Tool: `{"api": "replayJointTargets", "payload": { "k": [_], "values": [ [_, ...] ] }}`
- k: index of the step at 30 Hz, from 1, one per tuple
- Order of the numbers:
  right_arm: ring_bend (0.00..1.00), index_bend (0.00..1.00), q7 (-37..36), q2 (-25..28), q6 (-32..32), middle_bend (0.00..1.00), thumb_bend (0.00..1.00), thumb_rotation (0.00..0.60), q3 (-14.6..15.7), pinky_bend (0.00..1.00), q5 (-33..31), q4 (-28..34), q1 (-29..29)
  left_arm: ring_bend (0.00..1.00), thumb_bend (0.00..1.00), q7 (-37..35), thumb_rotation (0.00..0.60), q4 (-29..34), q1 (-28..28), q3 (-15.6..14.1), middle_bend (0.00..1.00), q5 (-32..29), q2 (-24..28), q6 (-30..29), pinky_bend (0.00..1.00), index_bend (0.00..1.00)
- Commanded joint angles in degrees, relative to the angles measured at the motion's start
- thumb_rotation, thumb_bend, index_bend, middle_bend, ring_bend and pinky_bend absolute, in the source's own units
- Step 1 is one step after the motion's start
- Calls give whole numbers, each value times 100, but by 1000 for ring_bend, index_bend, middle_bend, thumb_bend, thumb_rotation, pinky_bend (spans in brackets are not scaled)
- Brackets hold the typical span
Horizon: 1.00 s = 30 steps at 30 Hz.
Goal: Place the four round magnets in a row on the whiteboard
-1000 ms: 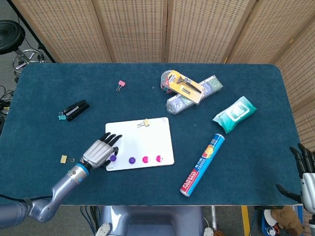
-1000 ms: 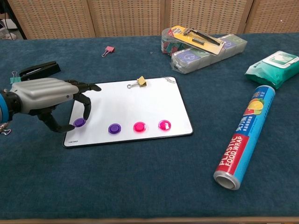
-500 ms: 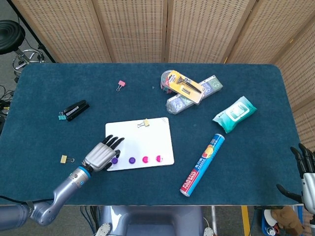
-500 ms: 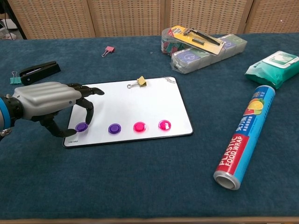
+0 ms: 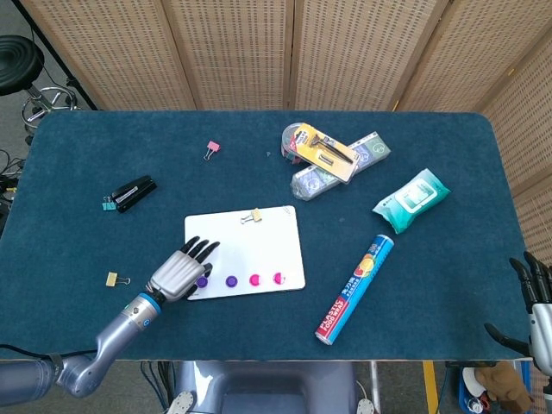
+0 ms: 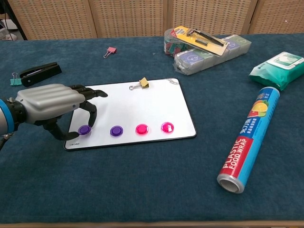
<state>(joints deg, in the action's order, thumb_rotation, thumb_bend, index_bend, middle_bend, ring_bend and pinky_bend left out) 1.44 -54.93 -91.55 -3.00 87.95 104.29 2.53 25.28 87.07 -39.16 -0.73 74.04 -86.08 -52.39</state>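
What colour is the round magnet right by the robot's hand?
Purple. The magnet by the left hand shows best in the chest view.

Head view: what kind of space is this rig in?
Probably an indoor lab or office corner: a table covered in blue cloth, woven folding screens behind it, a black stool at the far left.

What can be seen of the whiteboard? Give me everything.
The whiteboard is a flat white rectangle with rounded corners and a thin dark edge, lying on the blue table. Four round magnets sit in a row along its near edge: two purple, two pink. A gold binder clip rests at its far edge. The left hand reaches over its left end, fingers at the leftmost magnet.
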Motion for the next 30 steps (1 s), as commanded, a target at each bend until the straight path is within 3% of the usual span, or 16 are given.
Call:
{"api": "replayJointTargets", "payload": {
  "k": [1,17,22,30],
  "values": [
    [0,0,-4,3,1,0,0,600,-1,0,-2,0,0,0,356,22,600,-11,0,0,0,-3,-16,1,0,557],
    [0,0,-19,19,-2,0,0,600,6,0,3,19,8,0,345,41,600,-21,29,14,0,12,-44,-35,0,482],
    [0,0,-11,26,12,0,0,600,11,0,3,24,5,0,343,40,600,6,30,22,0,1,-40,-26,0,407],
    [0,0,-37,39,3,0,0,600,7,0,-4,26,12,0,342,84,600,32,40,32,0,-20,-24,-44,0,401]
  ]
}}
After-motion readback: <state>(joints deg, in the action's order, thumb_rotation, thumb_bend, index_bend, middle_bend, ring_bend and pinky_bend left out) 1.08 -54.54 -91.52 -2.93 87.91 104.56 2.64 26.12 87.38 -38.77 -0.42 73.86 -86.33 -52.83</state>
